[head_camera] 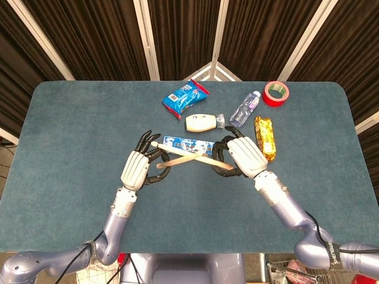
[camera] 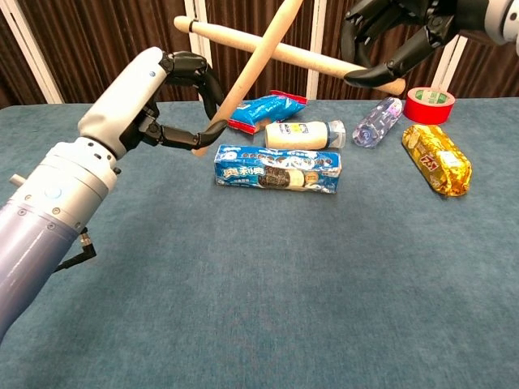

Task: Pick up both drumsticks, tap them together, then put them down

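Observation:
Two pale wooden drumsticks are held above the table, crossed in an X. My left hand [head_camera: 137,168] [camera: 166,101] grips the butt of one drumstick [camera: 253,71] [head_camera: 173,161], which slants up to the right. The other drumstick [camera: 284,54] [head_camera: 177,150] runs leftward from my right hand [head_camera: 241,157] [camera: 397,36], its tip at the upper left. The sticks meet where they cross, over the blue cookie box [camera: 277,169] [head_camera: 195,142].
On the blue table [head_camera: 71,136] lie a blue snack bag [head_camera: 185,97], a white bottle [head_camera: 203,122], a clear water bottle [head_camera: 245,109], a gold wrapped bar [head_camera: 266,136] and a red tape roll [head_camera: 275,93]. Dark curtains hang behind.

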Available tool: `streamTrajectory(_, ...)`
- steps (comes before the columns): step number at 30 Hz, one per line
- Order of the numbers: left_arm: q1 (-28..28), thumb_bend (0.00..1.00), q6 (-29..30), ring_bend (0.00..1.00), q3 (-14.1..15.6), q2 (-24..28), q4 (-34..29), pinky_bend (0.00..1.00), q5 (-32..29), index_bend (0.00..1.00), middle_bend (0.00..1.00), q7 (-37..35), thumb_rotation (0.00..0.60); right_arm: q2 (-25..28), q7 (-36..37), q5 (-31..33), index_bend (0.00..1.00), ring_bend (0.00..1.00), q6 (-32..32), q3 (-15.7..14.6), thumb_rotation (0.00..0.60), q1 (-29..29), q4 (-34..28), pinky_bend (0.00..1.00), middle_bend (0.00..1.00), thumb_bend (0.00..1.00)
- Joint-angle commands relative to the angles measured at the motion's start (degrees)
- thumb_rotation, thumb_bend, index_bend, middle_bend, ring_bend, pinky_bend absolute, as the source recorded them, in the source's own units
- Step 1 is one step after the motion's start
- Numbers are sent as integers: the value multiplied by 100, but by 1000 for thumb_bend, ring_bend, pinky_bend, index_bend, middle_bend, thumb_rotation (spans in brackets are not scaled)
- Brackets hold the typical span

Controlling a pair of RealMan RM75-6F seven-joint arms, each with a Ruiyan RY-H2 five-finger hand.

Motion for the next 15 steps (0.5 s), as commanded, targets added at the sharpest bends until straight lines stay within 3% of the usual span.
streamTrajectory(1,16,509,0,136,34,3,-2,0,15,648,644,10,600,7,10,13,833,398,7,10,600,4,-4,97,663,471)
streamTrajectory(15,10,507,106,136,-65,-19,94,0,35,650,646,-46,600,97,142,115,839,398,-56,-4,600,6,56,97,664,472)
